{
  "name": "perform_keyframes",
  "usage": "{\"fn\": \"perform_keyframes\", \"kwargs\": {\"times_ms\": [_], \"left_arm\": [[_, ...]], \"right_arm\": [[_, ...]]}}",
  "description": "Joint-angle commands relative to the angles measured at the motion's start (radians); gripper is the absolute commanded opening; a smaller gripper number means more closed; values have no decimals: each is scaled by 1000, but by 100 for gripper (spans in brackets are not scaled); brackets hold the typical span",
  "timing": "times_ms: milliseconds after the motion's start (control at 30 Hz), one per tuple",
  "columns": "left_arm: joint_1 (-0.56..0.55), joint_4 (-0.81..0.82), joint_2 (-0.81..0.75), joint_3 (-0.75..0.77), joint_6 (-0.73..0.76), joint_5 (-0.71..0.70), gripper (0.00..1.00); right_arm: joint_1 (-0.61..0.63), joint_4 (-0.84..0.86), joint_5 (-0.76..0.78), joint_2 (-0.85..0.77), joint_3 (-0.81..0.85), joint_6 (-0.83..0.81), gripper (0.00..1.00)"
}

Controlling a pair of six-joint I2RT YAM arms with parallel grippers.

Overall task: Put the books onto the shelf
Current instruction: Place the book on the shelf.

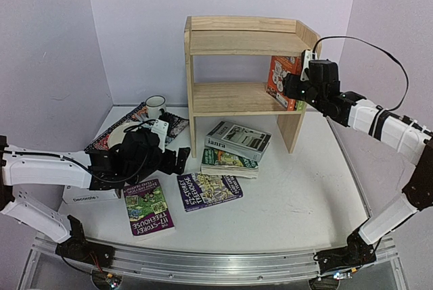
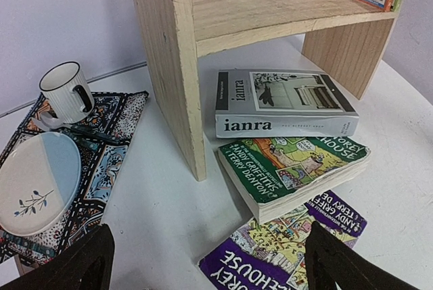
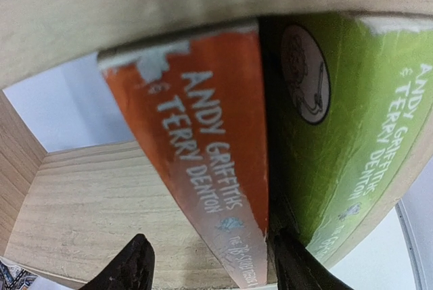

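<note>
Watching the right gripper [image 1: 289, 88] reaching into the right end of the shelf's [image 1: 230, 97] lower tier. Straddling the spine of the orange book [image 3: 203, 134] with jaws partly spread, a gap showing on one side, so not clamping it. Noting that book standing upright on the tier, pressing against the light green book [image 3: 352, 134].

Finding the rest lying flat on the table [image 1: 304, 188]:
- grey-white book [image 1: 238, 139] sitting partly on top of the green book [image 1: 229, 161], partly under the shelf
- dark purple book [image 1: 210, 190] and purple book [image 1: 147, 207] lying nearer the arms
- white book [image 1: 91, 197] lying partly under the left arm

Seeing the left gripper [image 1: 181, 160] hanging low near the dark purple book, jaws spread wide, holding nothing.

Noting the placemat [image 1: 177, 122] lying back left, carrying a mug [image 1: 155, 106] and a plate [image 2: 37, 182].
</note>
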Motion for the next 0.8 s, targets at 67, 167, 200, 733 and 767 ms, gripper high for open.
{"fn": "perform_keyframes", "kwargs": {"times_ms": [67, 167, 200, 733, 767], "left_arm": [[5, 9, -41, 4, 0, -9, 100], [5, 10, -42, -1, -6, -7, 99], [5, 10, -42, -1, -8, -5, 100], [5, 4, -16, -5, -82, 36, 99], [5, 4, -13, -7, -98, 46, 100]], "right_arm": [[-14, 9, 35, -70, -1, 24, 60], [-13, -4, 28, -96, -13, 41, 59], [-14, -12, 25, -105, -18, 46, 59], [-14, -136, -74, -281, -197, 152, 72], [-14, -145, -98, -297, -221, 173, 73]]}}
